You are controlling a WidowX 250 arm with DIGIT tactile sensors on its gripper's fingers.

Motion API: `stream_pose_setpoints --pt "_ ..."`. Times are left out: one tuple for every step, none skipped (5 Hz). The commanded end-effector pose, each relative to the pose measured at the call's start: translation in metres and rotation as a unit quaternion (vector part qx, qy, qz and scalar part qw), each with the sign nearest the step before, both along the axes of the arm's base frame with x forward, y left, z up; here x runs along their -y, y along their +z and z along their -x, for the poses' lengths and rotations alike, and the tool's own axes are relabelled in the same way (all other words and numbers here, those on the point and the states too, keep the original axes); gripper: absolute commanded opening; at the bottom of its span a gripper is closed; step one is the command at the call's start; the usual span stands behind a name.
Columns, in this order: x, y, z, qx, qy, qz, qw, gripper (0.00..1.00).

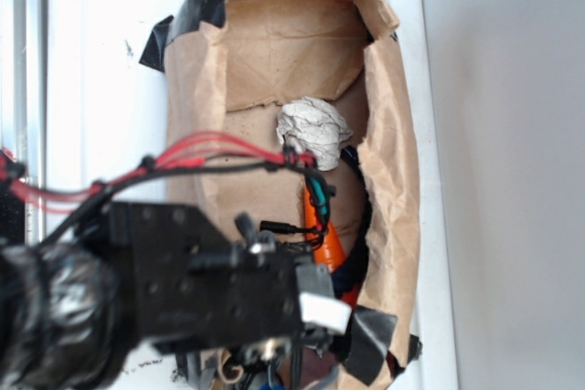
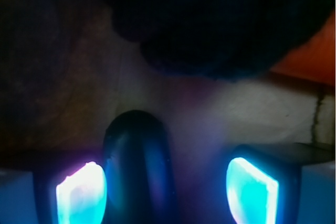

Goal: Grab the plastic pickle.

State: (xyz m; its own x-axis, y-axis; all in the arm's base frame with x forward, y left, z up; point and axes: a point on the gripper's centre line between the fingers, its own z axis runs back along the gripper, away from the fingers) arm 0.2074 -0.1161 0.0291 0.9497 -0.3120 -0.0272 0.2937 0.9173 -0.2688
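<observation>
Wrist view: gripper (image 2: 165,192) spread open around the plastic pickle (image 2: 137,166); squeeze and lift remain to be done.

Fingers (image 2: 81,195) spread wide, arm lowered

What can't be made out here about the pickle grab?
- Exterior view: the gripper and plastic pickle are hidden behind the arm's black body.
- Wrist view: the plastic pickle lies between the glowing fingertips, but contact is unclear, too dark.
- Wrist view: the dark mass above is unidentifiable.
</observation>
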Motion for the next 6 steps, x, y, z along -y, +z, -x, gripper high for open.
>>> stream_pose_setpoints --pt "-0.003 0.027 0.011 0.02 0.011 -0.027 0.999 1.0" --pt "-0.024 0.041 -0.039 0.019 0.054 -0.012 0.998 1.0" --pt "-0.05 0.064 -0.087 0.008 0.114 0.036 0.993 1.0" --pt "-0.067 0.073 -0.112 0.004 0.155 0.048 0.987 1.0" --pt "-0.07 0.07 -0.114 0.005 0.145 0.046 0.988 1.0" --pt "-0.065 0.071 -0.097 0.028 0.099 0.033 0.994 1.0"
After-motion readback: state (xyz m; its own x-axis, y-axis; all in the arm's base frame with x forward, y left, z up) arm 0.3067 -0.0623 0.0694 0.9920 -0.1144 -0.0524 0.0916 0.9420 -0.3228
